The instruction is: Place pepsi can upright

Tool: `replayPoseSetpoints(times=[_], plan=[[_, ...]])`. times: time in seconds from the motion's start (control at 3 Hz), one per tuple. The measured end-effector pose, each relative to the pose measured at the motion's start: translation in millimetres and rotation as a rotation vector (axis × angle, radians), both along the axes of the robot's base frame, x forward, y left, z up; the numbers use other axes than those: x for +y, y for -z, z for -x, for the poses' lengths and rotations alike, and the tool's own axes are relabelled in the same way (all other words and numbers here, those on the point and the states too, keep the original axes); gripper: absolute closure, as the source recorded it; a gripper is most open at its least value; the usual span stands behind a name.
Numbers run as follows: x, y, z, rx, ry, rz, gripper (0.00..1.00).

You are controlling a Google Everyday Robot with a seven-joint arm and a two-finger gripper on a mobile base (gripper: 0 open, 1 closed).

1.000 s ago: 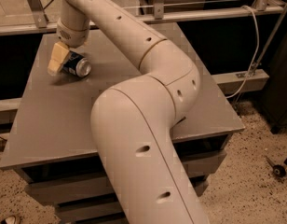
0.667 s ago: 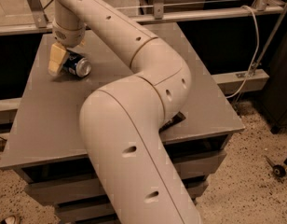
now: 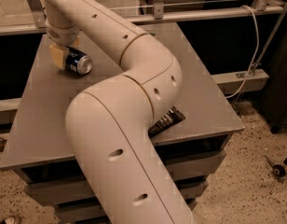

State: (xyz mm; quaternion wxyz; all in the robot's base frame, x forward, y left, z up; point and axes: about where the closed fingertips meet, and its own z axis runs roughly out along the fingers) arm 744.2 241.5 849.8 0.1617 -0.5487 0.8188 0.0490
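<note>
Hand [image 3: 64, 56] sits on the pepsi can [image 3: 81, 63], grip I can't tell, can lying sideways on the surface [image 3: 204, 92], standing it up not yet done.

Can [image 3: 79, 63]: glossy blue metal with a shiny silver end. Gripper [image 3: 63, 57], far left on the table against the can, looks matt tan; arm [image 3: 134, 69] is smooth cream plastic with a satin finish. Table [image 3: 45, 120] smooth matt grey, packet [image 3: 166, 122] black and ridged, floor [image 3: 255, 176] rough and speckled.

Arm [image 3: 129, 73]: fat cream-white tubular links, smooth matte shell, thin seam lines at the rounded joints, small dark oval holes along each link. Wrist collar [image 3: 62, 31] ringed, same cream. Gripper [image 3: 65, 54] pale yellow-tan, over the far-left part of the tabletop [image 3: 213, 101].
</note>
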Motion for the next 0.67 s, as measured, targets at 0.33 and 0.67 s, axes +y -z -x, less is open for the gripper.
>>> replayPoseSetpoints(times=[0.33,0.67], plan=[[-1,-17,0,-0.044,0.003,-0.016,0.83],[-10,-50,6,-0.115,-0.013,-0.1,1.0]])
